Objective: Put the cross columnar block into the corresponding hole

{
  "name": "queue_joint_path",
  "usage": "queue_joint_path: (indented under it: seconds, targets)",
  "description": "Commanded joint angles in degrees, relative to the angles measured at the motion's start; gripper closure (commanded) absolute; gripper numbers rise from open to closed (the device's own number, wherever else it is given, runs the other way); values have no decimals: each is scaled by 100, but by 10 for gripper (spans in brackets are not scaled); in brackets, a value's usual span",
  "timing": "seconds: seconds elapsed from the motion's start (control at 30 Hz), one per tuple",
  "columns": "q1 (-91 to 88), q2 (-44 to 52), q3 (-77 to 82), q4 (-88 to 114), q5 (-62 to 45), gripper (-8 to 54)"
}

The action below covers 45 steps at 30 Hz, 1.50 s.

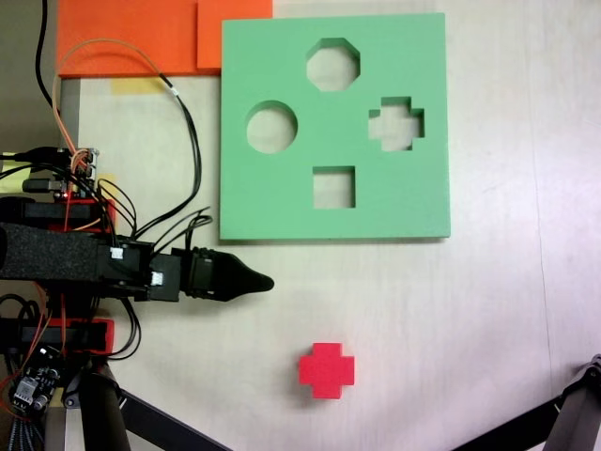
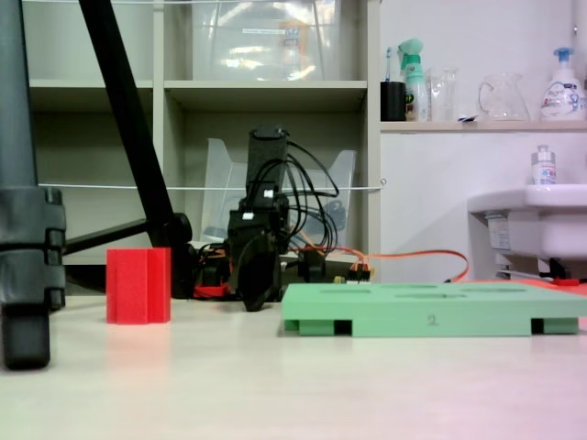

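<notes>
The red cross columnar block (image 1: 327,370) stands upright on the table, near the front in the view from above and left of the arm in the low view (image 2: 138,285). The green foam board (image 1: 282,202) lies flat beyond it, with the plus-shaped hole (image 1: 396,123) at its right side, next to octagonal, round and square cutouts. My gripper (image 1: 266,280) hangs low over the table just off the board's lower left corner, pointing right, well apart from the block. Its jaws are slightly open with nothing between them. In the low view my gripper (image 2: 257,291) faces the camera beside the board (image 2: 431,316).
Orange foam sheets (image 1: 131,38) lie at the back left. Black tripod legs (image 1: 141,418) cross the front left, and another leg (image 1: 573,409) crosses the front right corner. Loose cables (image 1: 183,122) loop left of the board. Bare table surrounds the block.
</notes>
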Motion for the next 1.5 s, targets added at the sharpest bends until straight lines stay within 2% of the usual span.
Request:
queue_joint_path:
  seconds: [0.0,0.1,0.27,0.47,0.63,0.73,0.87,0.97,1.0,1.1,1.17,1.23,1.3,1.47]
  targets:
    - [220,439,387,202,510,110]
    - [299,439,387,53,2136,111]
    - [510,439,220,-642,3129,128]
    - [923,448,-879,-176,4658,143]
    - [1362,448,-2479,1775,5616,159]
    - [1371,448,-4113,4201,6337,169]
    - [1512,448,-5563,6293,6478,205]
    - [1986,431,-6179,6891,6469,204]
    - [2153,413,-6354,6935,6434,199]
    - [2347,-9,-6979,7277,6311,71]
    - [2479,-431,-7365,7620,6311,11]
    - [2610,-896,-7673,7770,6311,-4]
    - [2654,-1468,-7989,7866,6284,-64]
    - [2628,-3234,-8851,7928,6012,-67]
